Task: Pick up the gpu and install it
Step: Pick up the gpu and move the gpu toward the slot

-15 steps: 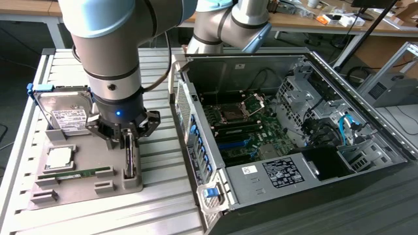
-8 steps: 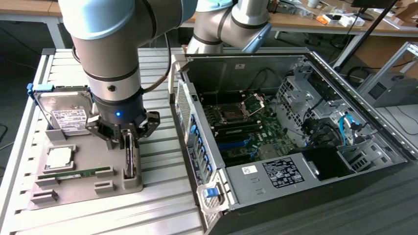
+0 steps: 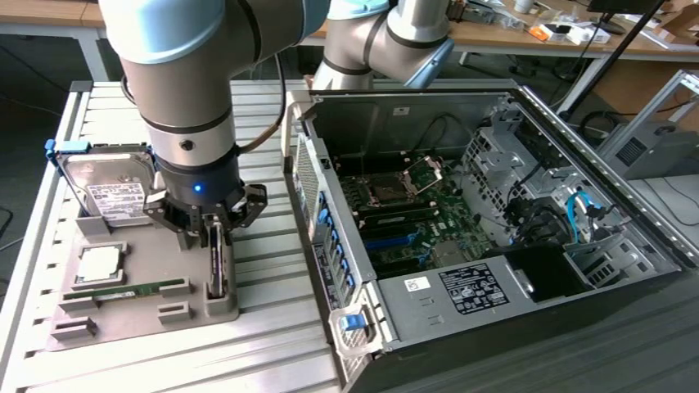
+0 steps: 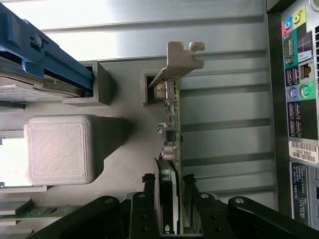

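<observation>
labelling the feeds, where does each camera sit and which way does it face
Exterior view: off the arm, high up, looking down on the tray and open case; arm and open jaws show, straddling the gpu.
Wrist view: on the wrist, looking down along the jaws at the gpu standing on edge.
Shared: gpu, tray, jaws, case.

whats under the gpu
The gpu stands on edge in a slot of the grey holder tray, which rests on the slatted table. Its lower edge is hidden inside the slot, and the open end effector straddles its top.
</observation>
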`<state>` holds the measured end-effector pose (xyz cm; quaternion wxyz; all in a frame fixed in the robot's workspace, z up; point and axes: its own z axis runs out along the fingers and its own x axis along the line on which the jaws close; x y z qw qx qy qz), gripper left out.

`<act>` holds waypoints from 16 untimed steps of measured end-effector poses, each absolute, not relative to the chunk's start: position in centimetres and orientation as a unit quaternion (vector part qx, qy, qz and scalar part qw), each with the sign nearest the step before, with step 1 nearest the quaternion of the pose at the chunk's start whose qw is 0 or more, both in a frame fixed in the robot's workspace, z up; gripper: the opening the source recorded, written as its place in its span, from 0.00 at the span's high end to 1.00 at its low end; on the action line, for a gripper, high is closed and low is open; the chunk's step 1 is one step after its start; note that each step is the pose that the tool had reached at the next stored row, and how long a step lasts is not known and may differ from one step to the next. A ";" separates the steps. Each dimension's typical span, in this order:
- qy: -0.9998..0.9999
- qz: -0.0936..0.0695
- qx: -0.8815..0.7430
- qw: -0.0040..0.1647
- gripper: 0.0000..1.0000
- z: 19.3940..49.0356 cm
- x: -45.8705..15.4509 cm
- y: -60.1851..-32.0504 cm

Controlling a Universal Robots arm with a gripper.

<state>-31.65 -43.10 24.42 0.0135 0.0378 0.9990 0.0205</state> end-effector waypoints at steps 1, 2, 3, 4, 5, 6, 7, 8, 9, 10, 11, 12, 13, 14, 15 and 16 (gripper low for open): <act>0.999 0.021 0.038 0.014 0.64 24.4 -31.6 -43.1; 0.999 0.021 0.038 0.014 0.64 24.3 -31.6 -43.1; 0.999 0.021 0.038 0.014 0.64 24.3 -31.6 -43.1; 0.999 0.021 0.038 0.014 0.64 24.2 -31.6 -43.1; 0.999 0.020 0.038 0.013 0.64 24.1 -31.7 -43.1; 0.999 0.020 0.038 0.013 0.64 24.0 -31.7 -43.1; 0.999 0.020 0.038 0.013 0.64 24.0 -31.7 -43.1; 0.999 0.020 0.038 0.013 0.64 24.0 -31.7 -43.1; 0.999 0.020 0.038 0.013 0.64 24.0 -31.7 -43.1; 0.999 0.020 0.038 0.013 0.64 24.0 -31.6 -43.1; 0.999 0.021 0.038 0.014 0.64 24.0 -31.6 -43.1; 0.999 0.021 0.038 0.013 0.64 24.0 -31.6 -43.1; 0.999 0.021 0.038 0.014 0.64 24.0 -31.6 -43.1; 0.999 0.021 0.038 0.013 0.64 24.0 -31.6 -43.1; 0.999 0.021 0.038 0.014 0.64 24.0 -31.6 -43.1; 0.999 0.021 0.038 0.014 0.64 24.0 -31.6 -43.1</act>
